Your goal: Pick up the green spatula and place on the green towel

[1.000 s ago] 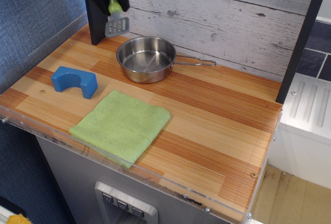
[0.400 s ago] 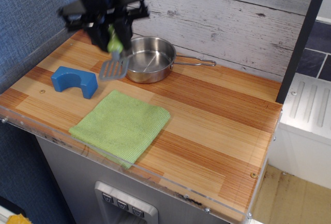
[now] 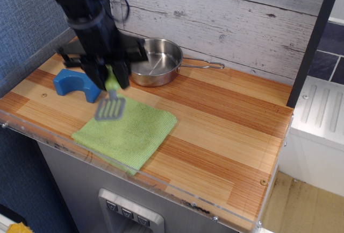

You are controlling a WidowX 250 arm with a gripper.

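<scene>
The gripper (image 3: 112,78) clamps the green spatula (image 3: 110,103) by its handle; the blade hangs directly below, over the green towel (image 3: 129,133). Lower vertically, release only once the blade rests flat.

No text, label, brand, number or sign could be read anywhere in the view.
</scene>
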